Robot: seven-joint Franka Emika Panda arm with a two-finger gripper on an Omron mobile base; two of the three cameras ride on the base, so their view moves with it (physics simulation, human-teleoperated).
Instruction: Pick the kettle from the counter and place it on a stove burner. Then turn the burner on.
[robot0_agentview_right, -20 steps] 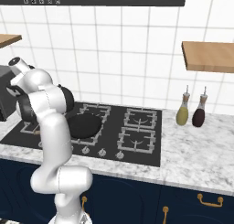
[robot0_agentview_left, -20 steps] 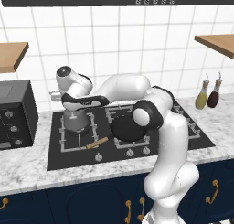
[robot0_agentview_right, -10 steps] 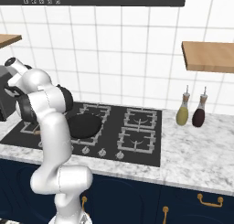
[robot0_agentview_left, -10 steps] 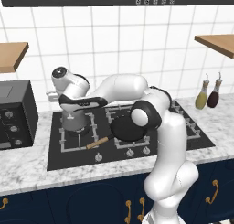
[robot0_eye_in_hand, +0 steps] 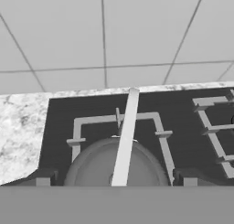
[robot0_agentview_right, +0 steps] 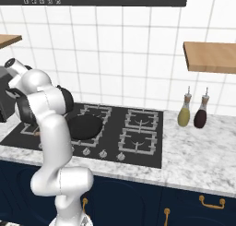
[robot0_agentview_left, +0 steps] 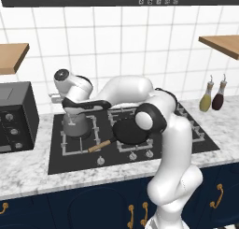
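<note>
The grey kettle (robot0_agentview_left: 76, 126) sits on the rear left stove burner, inside that burner's square grate (robot0_agentview_left: 95, 130) on the black cooktop (robot0_agentview_left: 196, 139). My gripper (robot0_agentview_left: 74, 114) hangs straight above it, open. In the hand view the kettle (robot0_eye_in_hand: 98, 166) lies between the two dark fingertips (robot0_eye_in_hand: 43, 179), which stand wide apart on either side of it. Its thin handle (robot0_eye_in_hand: 126, 131) runs up the middle, clear of both tips. The grate (robot0_eye_in_hand: 137, 117) frames the kettle. The marbled counter (robot0_agentview_left: 28, 172) runs along the front and left.
A black frying pan (robot0_agentview_left: 130, 132) with a wooden handle (robot0_agentview_left: 100, 146) sits right of the kettle, under my arm. Burner knobs (robot0_agentview_left: 133, 155) line the cooktop's front edge. A dark oven box (robot0_agentview_left: 14, 116) stands at the left. Two bottles (robot0_agentview_left: 211, 98) stand at the right, below a wooden shelf (robot0_agentview_left: 221, 43).
The jaws have gone from shut on the kettle's handle to wide open. The kettle has come down a little onto the burner grate. The arm has hardly moved.
</note>
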